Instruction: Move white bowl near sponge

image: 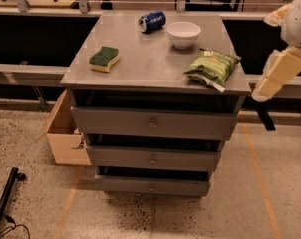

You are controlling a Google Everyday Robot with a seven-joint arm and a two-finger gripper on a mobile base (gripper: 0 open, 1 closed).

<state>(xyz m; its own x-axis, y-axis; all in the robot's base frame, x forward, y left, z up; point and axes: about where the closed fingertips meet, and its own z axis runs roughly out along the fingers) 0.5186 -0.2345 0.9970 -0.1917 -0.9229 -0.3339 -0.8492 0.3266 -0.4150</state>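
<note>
Grey cabinet top (150,66) holds the white bowl (184,34) at the back, well apart from the sponge (104,59). The gripper (277,76) hangs off to the right, and it is open. Reaching for the bowl looks like the next move.

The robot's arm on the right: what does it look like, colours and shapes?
The arm is a rounded white shell at the right edge. Under it, right of the cabinet, the gripper is a blocky, pale cream piece. No cables or markings show.
</note>
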